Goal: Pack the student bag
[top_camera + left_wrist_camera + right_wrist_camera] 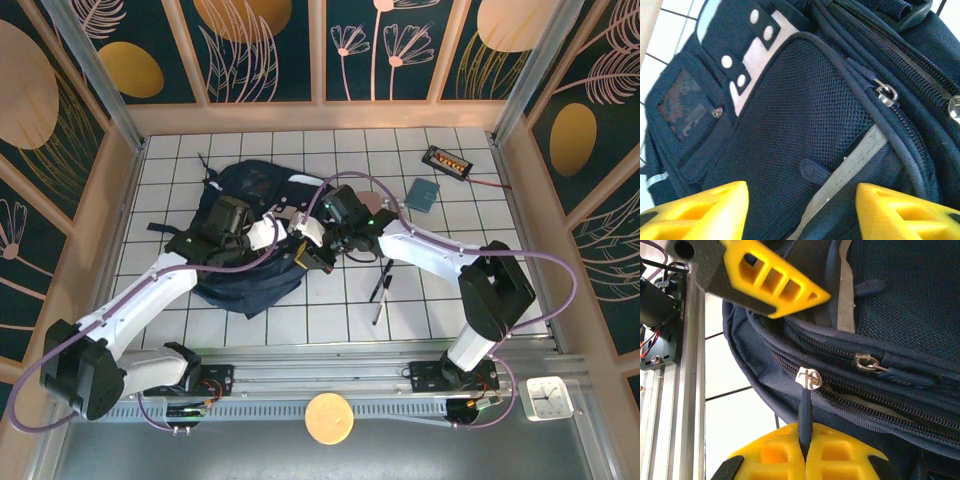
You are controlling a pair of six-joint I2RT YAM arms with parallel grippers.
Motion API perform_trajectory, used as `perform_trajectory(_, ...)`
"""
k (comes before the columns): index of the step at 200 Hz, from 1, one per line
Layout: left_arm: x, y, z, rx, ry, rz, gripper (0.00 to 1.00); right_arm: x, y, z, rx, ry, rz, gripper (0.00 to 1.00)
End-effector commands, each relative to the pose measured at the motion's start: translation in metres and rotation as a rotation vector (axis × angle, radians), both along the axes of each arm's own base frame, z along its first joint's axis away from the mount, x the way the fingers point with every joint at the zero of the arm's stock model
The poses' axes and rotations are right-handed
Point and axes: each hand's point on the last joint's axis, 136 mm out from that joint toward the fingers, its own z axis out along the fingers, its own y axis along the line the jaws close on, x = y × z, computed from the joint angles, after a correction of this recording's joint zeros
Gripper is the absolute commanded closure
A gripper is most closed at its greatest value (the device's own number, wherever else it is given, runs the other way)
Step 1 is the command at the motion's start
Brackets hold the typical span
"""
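You have the student bag (252, 182), a large navy-blue fabric backpack with grey trim, lying on the white tiled counter (330, 312), left of centre in the top view. Both arms reach over it.

Right end effector (805, 452): yellow fingers pressed together on the dark-blue zipper pull cord (805, 410), which hangs from a silver slider (808, 377) at lower centre of the right wrist frame.

Left end effector (800, 215): fingers well apart, nothing gripped, over the bag's dark mesh pocket (810, 110). You can't tell whether it touches the fabric.

Right of the bag in the top view are two pens (381, 288). A small blue notebook (422, 193) and a flat black rectangular object (447, 160) lie at upper right.
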Motion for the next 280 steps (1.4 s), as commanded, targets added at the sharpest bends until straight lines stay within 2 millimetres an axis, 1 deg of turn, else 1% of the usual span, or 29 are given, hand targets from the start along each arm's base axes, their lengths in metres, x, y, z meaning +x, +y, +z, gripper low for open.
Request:
perform_trajectory(1,-0.01,-0.007,0.003,-0.001,0.04,-0.075,0.25,-0.002,0.01,0.038,0.118,-0.052,0.042,1.0)
perform_trajectory(7,-0.012,-0.005,0.004,0.006,0.041,-0.079,0.21,-0.002,0.01,0.038,0.117,-0.055,0.041,1.0)
perform_trajectory(18,-0.017,0.004,0.001,0.038,0.043,-0.082,0.18,0.0,0.01,0.038,0.117,-0.059,0.04,1.0)
perform_trajectory(34,-0.019,0.024,-0.004,0.087,0.026,-0.048,0.17,0.003,0.007,0.039,0.119,-0.068,0.035,1.0)
perform_trajectory(52,-0.022,0.049,-0.011,0.129,0.013,-0.002,0.16,0.01,-0.001,0.039,0.113,-0.073,0.018,1.0)
perform_trajectory(64,-0.022,0.06,-0.012,0.149,-0.001,0.028,0.16,0.013,-0.008,0.04,0.112,-0.074,0.011,1.0)
perform_trajectory(75,-0.024,0.066,-0.012,0.154,-0.007,0.041,0.15,0.017,-0.014,0.041,0.107,-0.079,0.004,1.0)
perform_trajectory(93,-0.026,0.073,-0.012,0.168,-0.014,0.05,0.13,0.022,-0.023,0.041,0.102,-0.085,-0.007,1.0)
perform_trajectory(111,-0.028,0.075,-0.015,0.18,-0.008,0.045,0.13,0.025,-0.029,0.041,0.096,-0.089,-0.013,1.0)
perform_trajectory(138,-0.028,0.074,-0.022,0.185,0.004,0.035,0.12,0.024,-0.031,0.039,0.091,-0.088,-0.011,1.0)
perform_trajectory(152,-0.025,0.073,-0.024,0.184,0.001,0.038,0.12,0.023,-0.032,0.037,0.089,-0.082,-0.009,1.0)
perform_trajectory(165,-0.019,0.073,-0.026,0.187,-0.013,0.046,0.15,0.023,-0.033,0.036,0.088,-0.081,-0.007,1.0)
perform_trajectory(173,-0.015,0.071,-0.027,0.188,-0.019,0.048,0.18,0.022,-0.033,0.035,0.087,-0.078,-0.006,1.0)
perform_trajectory(181,-0.011,0.069,-0.028,0.18,-0.023,0.049,0.23,0.022,-0.033,0.035,0.087,-0.077,-0.006,1.0)
perform_trajectory(201,-0.003,0.059,-0.029,0.149,-0.007,0.031,0.44,0.023,-0.034,0.033,0.076,-0.08,-0.005,1.0)
perform_trajectory(217,0.002,0.051,-0.027,0.119,0.007,0.019,0.7,0.024,-0.034,0.031,0.061,-0.082,-0.006,1.0)
perform_trajectory(231,0.003,0.046,-0.025,0.097,0.022,0.012,1.0,0.026,-0.034,0.03,0.049,-0.081,-0.009,1.0)
perform_trajectory(258,0.002,0.036,-0.018,0.03,0.036,0.016,1.0,0.025,-0.032,0.026,0.021,-0.083,-0.021,1.0)
perform_trajectory(280,0.002,0.022,-0.005,-0.085,0.071,0.036,1.0,0.016,-0.024,0.023,-0.023,-0.074,-0.017,1.0)
